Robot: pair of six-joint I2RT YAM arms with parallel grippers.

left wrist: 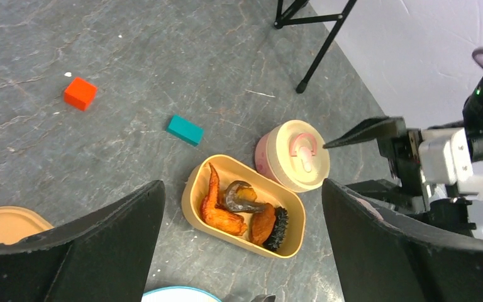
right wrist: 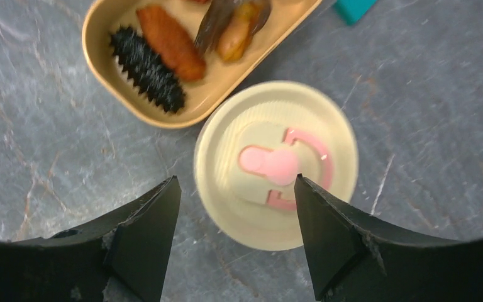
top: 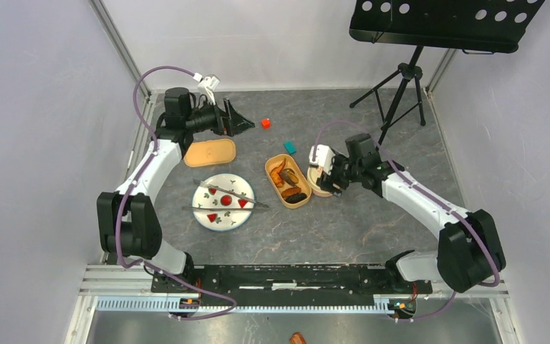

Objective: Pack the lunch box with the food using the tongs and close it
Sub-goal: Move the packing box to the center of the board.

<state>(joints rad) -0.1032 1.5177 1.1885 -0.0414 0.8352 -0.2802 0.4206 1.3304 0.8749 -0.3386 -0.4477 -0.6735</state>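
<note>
The oval tan lunch box [top: 276,166] [left wrist: 195,189] [right wrist: 97,47] stands uncovered mid-table, holding orange-brown fried chunks [left wrist: 221,214] and a dark ridged piece [right wrist: 146,68]. Its flat tan lid [top: 210,153] lies to the left. The tongs [top: 229,192] rest across a white plate [top: 202,217] among small red wedges [top: 225,200]. My left gripper [top: 247,123] [left wrist: 242,189] hangs open and empty, high behind the lid. Also open, my right gripper [top: 327,179] [right wrist: 236,179] hovers over a cream round cup with a pink-marked top [right wrist: 277,163] [left wrist: 295,154], just right of the box, holding nothing.
A red cube [top: 266,123] [left wrist: 80,93] and a teal cube [top: 289,147] [left wrist: 185,129] lie behind the box. At the back right stands a black tripod [top: 401,86] carrying a perforated tray. Walls close in on both sides.
</note>
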